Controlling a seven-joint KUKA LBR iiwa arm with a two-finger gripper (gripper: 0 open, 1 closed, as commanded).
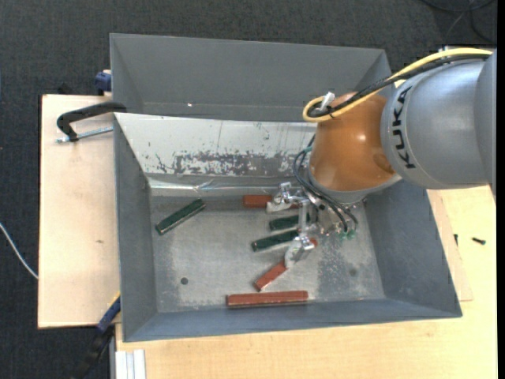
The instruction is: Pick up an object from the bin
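My gripper (293, 224) hangs low in the middle-right of the bin, open, with one fingertip (282, 199) towards the back and the other (299, 249) towards the front. Between the two fingers lie two short dark green sticks, one (282, 223) just left of the gripper's middle and one (271, 242) slanting beside the front finger. A small red-brown block (255, 201) lies next to the back fingertip. A red-brown stick (271, 275) lies tilted just below the front fingertip. The fingers are spread open.
A long red-brown bar (267, 298) lies along the front wall. A dark green stick (180, 215) lies slanted at the left, and a small dark speck (184, 282) sits at the front left. The arm's orange cover and cables overhang the bin's right side.
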